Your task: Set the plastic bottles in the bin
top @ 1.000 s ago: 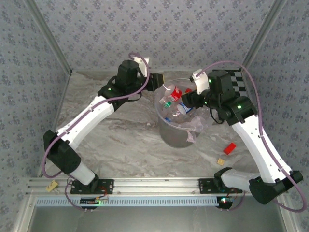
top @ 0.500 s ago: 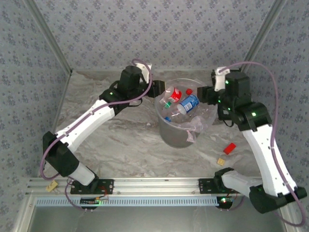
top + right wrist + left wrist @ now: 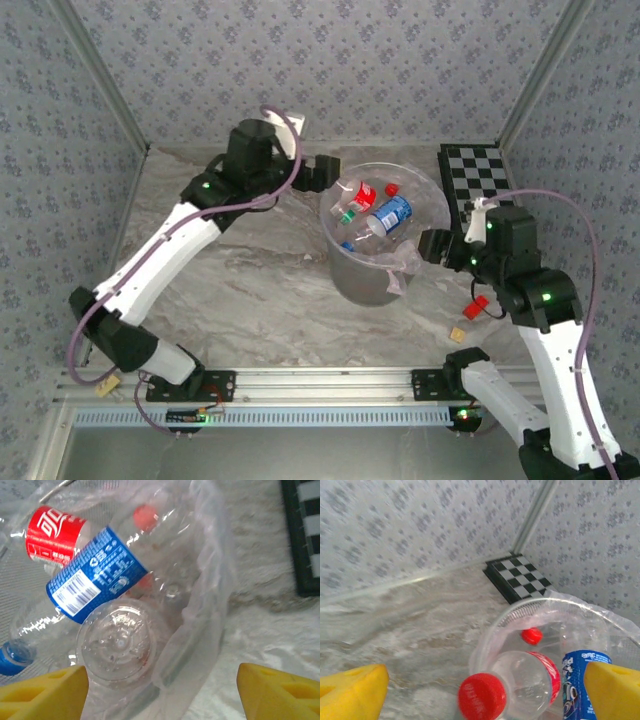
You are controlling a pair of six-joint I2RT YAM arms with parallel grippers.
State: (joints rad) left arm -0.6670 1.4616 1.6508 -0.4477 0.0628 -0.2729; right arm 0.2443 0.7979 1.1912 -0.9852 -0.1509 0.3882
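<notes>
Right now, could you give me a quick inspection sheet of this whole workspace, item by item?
Surface: grey marbled table.
Job's things: bin with a clear liner, upright mid-table; plastic bottles lie inside, among them a blue-labelled bottle and a red-labelled bottle.
Clutter: red block and yellow block right of the bin; checkerboard at the far right.
Grippers: left gripper open by the bin's far-left rim; right gripper open by its right rim; both empty.
Cables: purple cables loop along both arms.
Surroundings: patterned walls on three sides; metal rail at the near edge.
</notes>
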